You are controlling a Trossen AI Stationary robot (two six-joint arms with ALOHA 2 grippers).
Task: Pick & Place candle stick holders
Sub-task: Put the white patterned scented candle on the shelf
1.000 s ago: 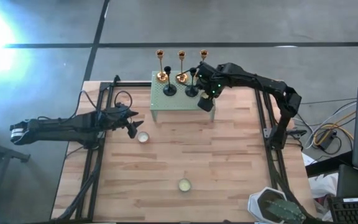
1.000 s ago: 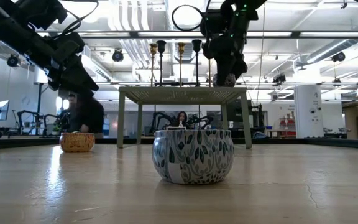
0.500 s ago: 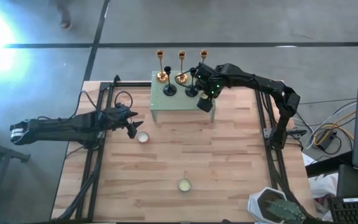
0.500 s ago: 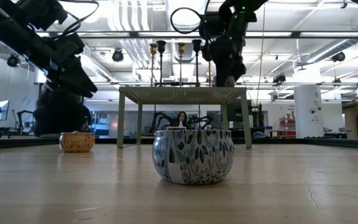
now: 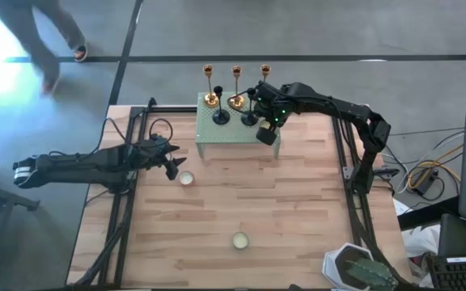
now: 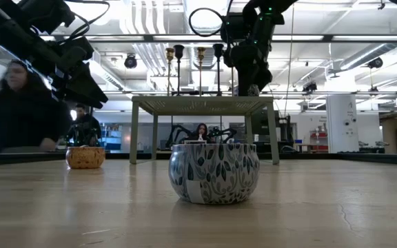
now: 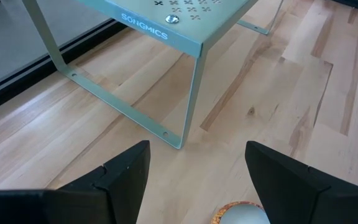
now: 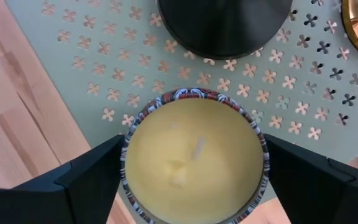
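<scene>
Right gripper (image 5: 267, 134): it sits low over the near right corner of the green stand (image 5: 209, 135), bracketing a candle tin (image 8: 194, 158), one jaw on each side of the rim. You cannot tell here whether it is clamped on the tin or has just let go. The tin appears to sit close to the stand's edge.

Step in hand, as judged: the tin is being set on the stand, not a holder. To do it well, confirm the tin is seated flat on the perforated top. Then draw the gripper straight up and clear before any sideways move. The black candle stick holder (image 8: 225, 22) stands just beyond the tin, and a sideways sweep could tip it.

Task's things: all five candle stick holders stand on the stand. The two black ones (image 5: 220, 115) are nearer the middle, the three gold ones (image 5: 236, 87) along the far edge.

Materials: the tin has pale smooth wax, a patterned wall and a thin round rim, so it probably slips under light pressure. The stand is matte green sheet metal with flower-shaped perforations. The black holder's base is a broad matte disc. The gold holders are shiny, slim-stemmed and probably top-heavy.

Left gripper (image 7: 197, 149): jaws apart and empty, it hovers above the wooden table (image 5: 298, 210) over a small candle (image 5: 186, 179), off the stand's near left leg.
</scene>
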